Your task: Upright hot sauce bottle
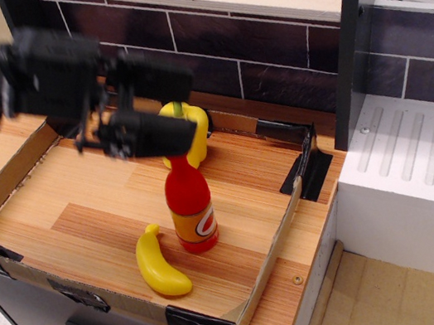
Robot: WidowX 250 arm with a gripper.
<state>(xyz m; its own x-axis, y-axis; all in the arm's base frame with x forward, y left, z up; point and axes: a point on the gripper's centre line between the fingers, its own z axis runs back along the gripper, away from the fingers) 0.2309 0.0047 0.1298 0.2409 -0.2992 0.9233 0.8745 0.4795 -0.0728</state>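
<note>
The red hot sauce bottle (pixel 190 207) stands upright on the wooden counter (pixel 76 221), its orange-yellow label with a red-and-white oval facing front right. My black gripper (pixel 171 103) hangs above the bottle, hiding its cap, with its two fingers spread apart and nothing between them. The arm reaches in from the upper left and is motion-blurred.
A yellow toy banana (pixel 159 265) lies just left of the bottle's base. A yellow bell pepper (pixel 188 130) with a green stem sits behind the bottle, partly hidden by my gripper. Cardboard walls rim the counter; a dark tiled wall (pixel 247 48) is behind, a white drainboard (pixel 417 152) to the right.
</note>
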